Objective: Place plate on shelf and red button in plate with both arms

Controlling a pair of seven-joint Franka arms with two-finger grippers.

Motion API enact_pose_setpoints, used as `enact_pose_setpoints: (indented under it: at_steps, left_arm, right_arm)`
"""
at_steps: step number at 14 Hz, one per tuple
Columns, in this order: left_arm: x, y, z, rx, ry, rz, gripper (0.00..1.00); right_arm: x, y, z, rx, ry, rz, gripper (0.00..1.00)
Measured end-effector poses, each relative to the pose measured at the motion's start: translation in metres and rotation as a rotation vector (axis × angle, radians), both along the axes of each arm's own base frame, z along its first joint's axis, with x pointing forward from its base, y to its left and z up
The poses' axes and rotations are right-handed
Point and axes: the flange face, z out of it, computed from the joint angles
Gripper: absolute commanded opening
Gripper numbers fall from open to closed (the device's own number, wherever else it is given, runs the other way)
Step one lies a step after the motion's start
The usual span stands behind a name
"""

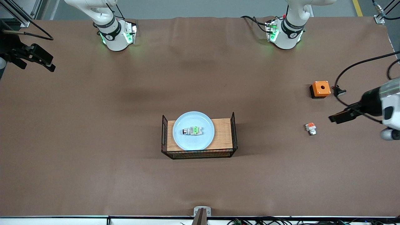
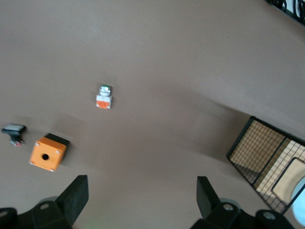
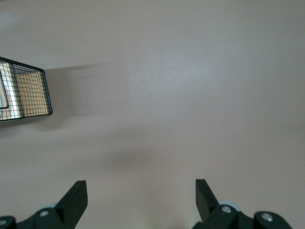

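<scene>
Brown table (image 1: 93,140): plate (image 1: 193,142) sits on wooden tray (image 1: 223,134) mid-table, green button (image 1: 193,131) lying on it. Left gripper (image 1: 339,116) fingers spread, empty, over left arm's end. Right gripper (image 1: 40,57) likewise spread, empty, over right arm's end.

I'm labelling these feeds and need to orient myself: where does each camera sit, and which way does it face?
Front view: high across the table, facing both arm bases; plate holding the green button on a wire tray.
Left wrist view: looks down past the open left gripper at an orange box.
Right wrist view: open right gripper over bare table.
All three show the tray.
</scene>
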Motion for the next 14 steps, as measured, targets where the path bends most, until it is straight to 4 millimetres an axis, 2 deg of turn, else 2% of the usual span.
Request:
enact_pose_setpoints:
  at_steps: [2,4,6,8,9,14]
  left_arm:
    - [-0.001,-0.001,0.0,0.049,-0.001,-0.031,1.0]
    - [-0.005,-0.007,0.006,0.053,-0.013,-0.156,1.0]
    - [-0.014,0.011,0.014,0.033,-0.022,-0.32,1.0]
    - [-0.024,0.029,0.02,0.024,-0.025,-0.361,1.0]
    - [-0.03,0.028,0.022,0.021,-0.023,-0.373,1.0]
    - [-0.074,-0.025,0.038,0.087,-0.003,-0.435,1.0]
  right_arm:
    - [0.0,0.001,0.0,0.0,0.0,0.005,1.0]
    - [0.0,0.003,0.0,0.0,-0.001,0.009,1.0]
    - [0.0,0.004,0.0,0.0,-0.001,0.011,1.0]
    - [0.0,0.004,0.0,0.0,-0.001,0.011,1.0]
    - [0.0,0.004,0.0,0.0,-0.001,0.011,1.0]
    - [0.0,0.004,0.0,0.0,0.0,0.011,1.0]
